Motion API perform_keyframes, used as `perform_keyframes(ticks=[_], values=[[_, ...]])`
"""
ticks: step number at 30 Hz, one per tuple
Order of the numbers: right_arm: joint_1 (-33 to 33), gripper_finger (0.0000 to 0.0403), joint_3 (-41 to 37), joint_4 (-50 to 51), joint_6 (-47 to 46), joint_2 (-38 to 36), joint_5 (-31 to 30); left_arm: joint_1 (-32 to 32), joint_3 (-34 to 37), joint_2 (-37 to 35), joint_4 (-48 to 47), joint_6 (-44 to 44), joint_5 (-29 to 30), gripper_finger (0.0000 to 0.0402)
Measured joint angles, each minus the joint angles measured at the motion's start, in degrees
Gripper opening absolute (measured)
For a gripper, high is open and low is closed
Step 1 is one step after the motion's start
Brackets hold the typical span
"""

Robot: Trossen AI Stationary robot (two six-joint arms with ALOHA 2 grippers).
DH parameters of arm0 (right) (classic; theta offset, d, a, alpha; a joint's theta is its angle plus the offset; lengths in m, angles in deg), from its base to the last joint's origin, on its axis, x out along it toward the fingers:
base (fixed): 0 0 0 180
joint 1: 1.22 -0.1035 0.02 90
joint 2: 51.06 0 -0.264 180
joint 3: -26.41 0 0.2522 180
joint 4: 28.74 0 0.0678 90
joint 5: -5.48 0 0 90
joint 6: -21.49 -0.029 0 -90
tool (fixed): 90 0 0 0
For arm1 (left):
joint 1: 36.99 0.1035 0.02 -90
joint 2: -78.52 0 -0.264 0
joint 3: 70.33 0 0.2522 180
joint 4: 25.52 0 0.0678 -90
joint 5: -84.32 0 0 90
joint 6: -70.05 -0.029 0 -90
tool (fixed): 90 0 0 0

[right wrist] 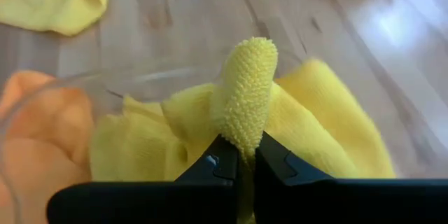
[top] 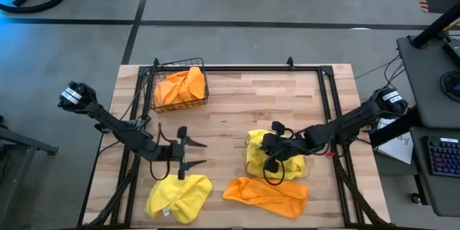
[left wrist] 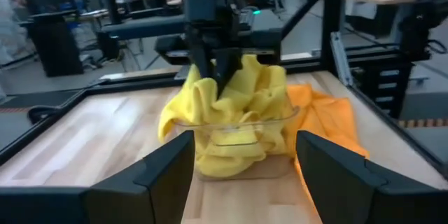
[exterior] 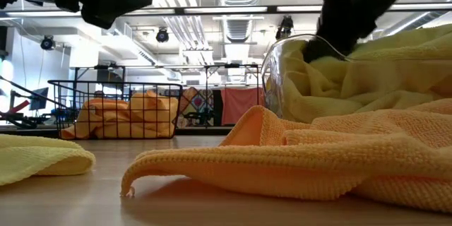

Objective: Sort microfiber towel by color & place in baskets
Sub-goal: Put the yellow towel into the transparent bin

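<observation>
Yellow towel [right wrist: 245, 87], nubby, pinched upright

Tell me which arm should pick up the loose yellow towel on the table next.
Left, probably. The left gripper hangs open just beside the loose yellow towel, while the right gripper is shut on a yellow towel over the clear bin.

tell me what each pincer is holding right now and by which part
The right pincer pinches a raised fold of a yellow towel over the clear bin. The left pincer is open, holding nothing.
</observation>
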Motion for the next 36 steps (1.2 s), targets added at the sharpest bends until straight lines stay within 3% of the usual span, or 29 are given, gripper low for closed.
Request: perform_keyframes(ticks=[9,16,24,31,33,36], values=[[0.0,0.003,-2.31,-0.67,-1.78,0.26,-0.1,-0.02,0.01,0.0,-0.31,1.85,2.27,0.0233],[0.0,0.01,-1.06,1.26,-4.3,0.24,0.04,-0.02,0.01,0.0,-0.65,3.39,3.55,0.0233],[-0.39,0.0198,6.32,12.73,-5.7,0.22,1.26,0.0,0.01,0.02,-1.25,4.29,5.33,0.0233],[-1.82,0.0221,14.31,25.6,-9.27,0.16,4.98,0.0,0.01,0.02,-1.31,4.63,5.31,0.0233],[-2.71,0.0221,15.98,28.01,-8.99,0.16,3.98,0.0,0.01,0.02,-1.29,4.84,5.33,0.0233],[-4.53,0.0217,17.52,29.47,-6.26,0.15,-3.2,0.0,0.01,0.02,-1.29,5.14,5.32,0.0233]])
